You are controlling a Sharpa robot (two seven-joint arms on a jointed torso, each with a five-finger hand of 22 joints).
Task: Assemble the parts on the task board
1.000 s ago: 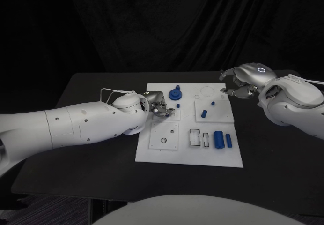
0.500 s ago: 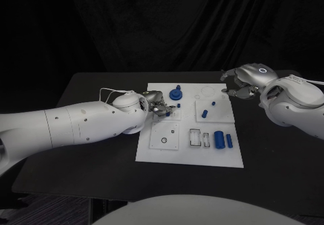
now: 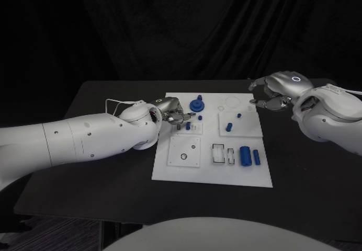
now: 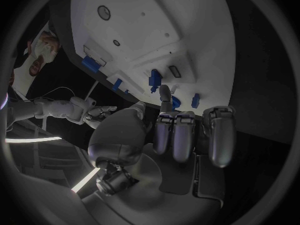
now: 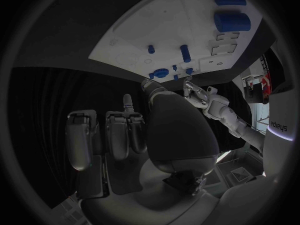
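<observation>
a: left hand (image 3: pixel 172 112) over the far-left part of the task board (image 3: pixel 212 175), on the black desk (image 3: pixel 105 183). fingers (image 4: pixel 177 135) curled in close together; a small blue peg (image 3: pixel 188 125) right at the tips, touching or just beside. cannot tell if pinched.

b: same from the left wrist view: blue peg (image 4: pixel 154 80) just past the fingertips, standing on the board (image 4: pixel 156 15). grip not clear. right hand?

a: right hand (image 3: pixel 270 97) off the board's far right edge, above the desk. fingers (image 5: pixel 119 135) bent inward, narrow, nothing seen in them.

b: parts relative to the fingers?

a: blue gear-like piece (image 3: pixel 196 105) with a post, just beyond the left fingertips. short blue pin (image 3: pixel 199 117) beside them, toward the board's middle. upright blue peg (image 3: pixel 228 126) and small blue stub (image 3: pixel 238 115) between the two hands, nearer the right one.

b: and the lying pieces?

a: thick blue cylinder (image 3: pixel 244 155) and thinner blue cylinder (image 3: pixel 256 157), side by side, well apart from both hands, on the board's near right part. two empty rectangular slots (image 3: pixel 223 153) just beside them.
</observation>
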